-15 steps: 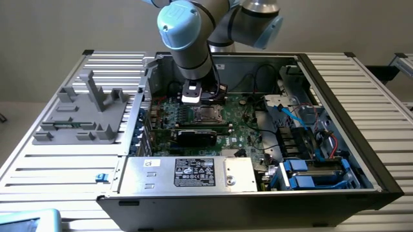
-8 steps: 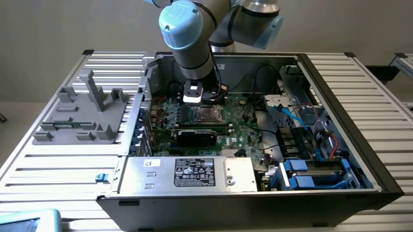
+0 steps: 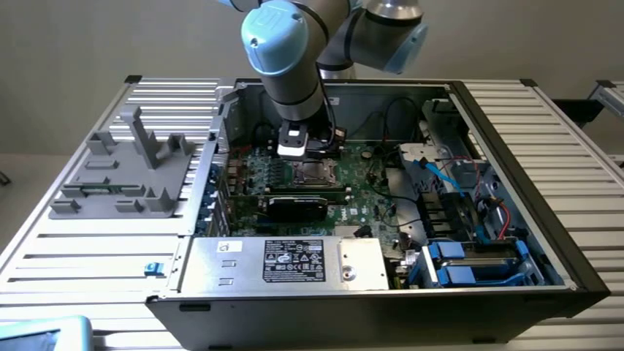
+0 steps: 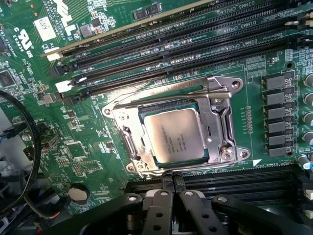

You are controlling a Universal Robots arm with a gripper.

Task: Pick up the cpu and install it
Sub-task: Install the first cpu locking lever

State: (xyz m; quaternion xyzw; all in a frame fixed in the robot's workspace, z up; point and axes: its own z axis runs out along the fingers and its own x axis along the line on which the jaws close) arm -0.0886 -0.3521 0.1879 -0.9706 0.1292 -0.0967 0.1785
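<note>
The cpu (image 4: 173,134), a small square chip with a silver-beige metal top, lies flat inside the metal-framed socket (image 4: 222,125) on the green motherboard. In the exterior view the cpu (image 3: 314,172) sits in the middle of the open computer case (image 3: 487,124). My gripper (image 4: 172,182) hovers just beside the socket frame, its black fingers (image 4: 166,188) pressed together with nothing between them. From outside, my gripper (image 3: 310,155) hangs at a tilt over the board, just above the socket.
A grey plastic fixture (image 3: 127,168) with upright posts stands on the table at the exterior view's left. Black memory slots (image 4: 166,54) run beside the socket. A dark card (image 3: 297,206), a power supply (image 3: 283,263), blue drive bays (image 3: 478,263) and cables crowd the case.
</note>
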